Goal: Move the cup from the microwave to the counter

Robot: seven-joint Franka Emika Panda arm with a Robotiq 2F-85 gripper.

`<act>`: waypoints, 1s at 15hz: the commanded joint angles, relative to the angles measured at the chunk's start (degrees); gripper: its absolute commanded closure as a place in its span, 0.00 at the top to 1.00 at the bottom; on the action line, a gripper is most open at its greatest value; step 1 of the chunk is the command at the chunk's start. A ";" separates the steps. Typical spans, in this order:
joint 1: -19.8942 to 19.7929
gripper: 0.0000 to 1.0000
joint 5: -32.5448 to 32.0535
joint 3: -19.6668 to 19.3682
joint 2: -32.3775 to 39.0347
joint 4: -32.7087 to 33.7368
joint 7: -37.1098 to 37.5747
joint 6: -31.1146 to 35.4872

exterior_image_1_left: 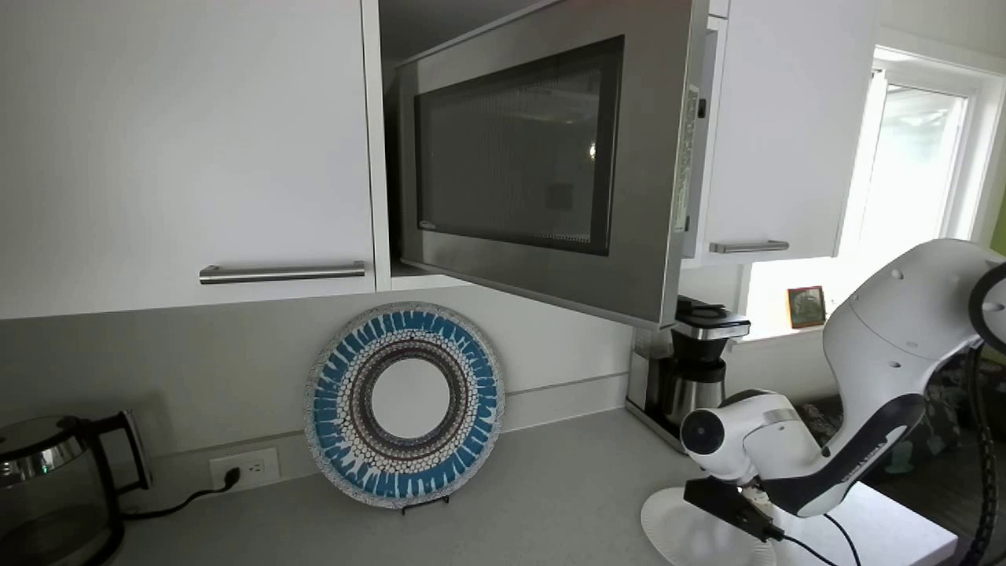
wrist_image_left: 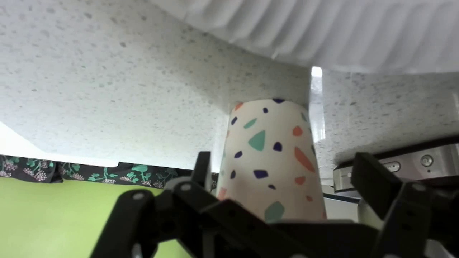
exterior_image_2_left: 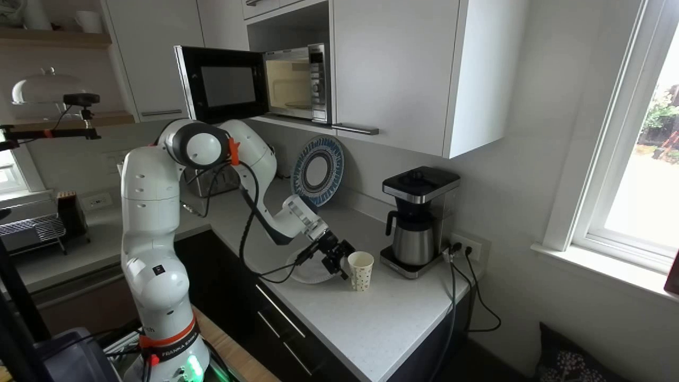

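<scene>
The cream cup [exterior_image_2_left: 361, 275] with small coloured flecks stands upright on the light counter [exterior_image_2_left: 387, 323]. In the wrist view the cup [wrist_image_left: 269, 143] lies between the fingers of my gripper [wrist_image_left: 283, 159], which is open. A gap shows at either side of it, wider on the right, and the lower part of the cup in that view is hidden by the gripper. The gripper [exterior_image_2_left: 344, 262] is low beside the cup in an exterior view. Above the counter, the steel microwave [exterior_image_2_left: 289, 79] has its door [exterior_image_1_left: 503, 189] swung wide, with a turntable visible inside.
A white ridged plate [exterior_image_2_left: 307, 271] lies on the counter under the wrist, close to the cup. Behind the cup stands the coffee maker [exterior_image_2_left: 416, 233]. A blue patterned disc [exterior_image_1_left: 330, 409] leans on the wall, and a glass kettle [exterior_image_1_left: 55, 495] sits farther along.
</scene>
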 commanded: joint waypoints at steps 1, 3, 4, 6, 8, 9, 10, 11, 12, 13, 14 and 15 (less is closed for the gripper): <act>-0.03 1.00 4.15 -0.24 -5.09 -3.30 -6.57 2.96; -0.02 1.00 5.98 -0.41 -7.20 -4.34 -10.35 4.40; 0.02 1.00 6.82 -0.52 -8.33 -4.95 -12.05 5.01; 0.04 1.00 9.35 -0.78 -11.03 -6.32 -17.23 5.80; 0.22 1.00 11.16 -1.05 -13.87 -7.52 -20.76 4.99; 0.09 1.00 12.28 -1.34 -15.78 -8.32 -23.78 4.81; -0.03 1.00 12.38 -1.69 -17.28 -8.70 -25.71 4.75; -0.28 1.00 12.29 -2.16 -18.80 -8.93 -29.08 4.55; -0.44 1.00 12.09 -2.54 -20.40 -9.23 -31.39 4.34; -0.70 1.00 12.21 -3.05 -22.05 -9.45 -34.49 4.24; -0.89 1.00 12.54 -3.54 -23.73 -9.78 -37.50 4.32; -1.09 1.00 12.41 -3.97 -25.47 -10.13 -40.40 4.11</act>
